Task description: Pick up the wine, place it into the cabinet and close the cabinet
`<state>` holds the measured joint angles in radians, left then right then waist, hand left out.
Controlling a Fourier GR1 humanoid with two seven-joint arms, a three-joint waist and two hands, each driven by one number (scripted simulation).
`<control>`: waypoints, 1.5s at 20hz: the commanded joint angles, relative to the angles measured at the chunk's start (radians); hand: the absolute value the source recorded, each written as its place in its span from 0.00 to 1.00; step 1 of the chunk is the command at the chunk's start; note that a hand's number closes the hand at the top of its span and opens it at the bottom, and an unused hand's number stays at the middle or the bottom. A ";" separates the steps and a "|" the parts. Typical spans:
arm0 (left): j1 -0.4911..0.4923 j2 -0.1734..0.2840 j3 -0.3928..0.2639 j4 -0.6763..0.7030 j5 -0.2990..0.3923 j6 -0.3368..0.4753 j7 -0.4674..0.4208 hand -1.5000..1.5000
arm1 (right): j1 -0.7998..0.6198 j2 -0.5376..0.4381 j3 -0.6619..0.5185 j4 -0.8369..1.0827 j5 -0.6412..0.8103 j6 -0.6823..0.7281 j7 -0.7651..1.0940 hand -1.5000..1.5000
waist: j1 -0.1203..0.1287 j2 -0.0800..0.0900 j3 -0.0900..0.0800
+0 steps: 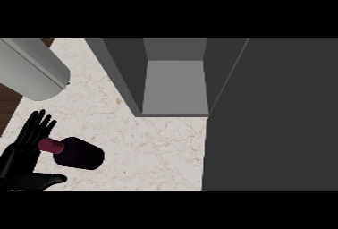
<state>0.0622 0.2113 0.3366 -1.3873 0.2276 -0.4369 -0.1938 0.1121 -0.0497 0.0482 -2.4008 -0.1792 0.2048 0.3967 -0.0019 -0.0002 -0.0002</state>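
The fingers of the left hand stand straight and close together at about eight o'clock in the head view, pointing toward twelve o'clock, with the thumb stretched out toward three o'clock along the lower edge. They hold nothing; the hand is spread and relaxed. The wine stands just beside it on the pale marbled worktop, its dark body toward four o'clock and its reddish cap toward the fingers, the cap touching or nearly touching them; which of the two cannot be told. The bottle is upright rather than tilted or on its side.

The cabinet sits at twelve o'clock, open, its grey inside showing a floor and side walls. Its dark door fills the view from one to five o'clock. A pale grey rounded body comes in at ten o'clock, over the worktop's edge. The right hand does not show in this view.
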 commanded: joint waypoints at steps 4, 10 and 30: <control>-0.035 0.023 0.003 0.138 -0.023 -0.039 -0.070 0.00 | -0.034 0.017 0.009 0.007 0.014 -0.020 0.020 0.00 | 0.001 0.000 0.000; -0.059 -0.001 -0.027 0.279 -0.088 -0.013 -0.169 0.00 | -0.006 -0.011 -0.033 -0.022 -0.043 0.009 0.044 0.00 | 0.000 0.000 0.000; -0.312 0.056 -0.028 0.872 -0.168 -0.035 -0.491 0.00 | -0.049 -0.008 -0.030 -0.061 -0.014 -0.012 0.098 0.00 | -0.005 0.001 -0.001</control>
<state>-0.1920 0.2485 0.2974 -0.6191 0.0500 -0.4457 -0.6491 0.0606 -0.0487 0.0218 -2.4087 -0.1655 0.1977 0.4463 -0.0055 0.0007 -0.0007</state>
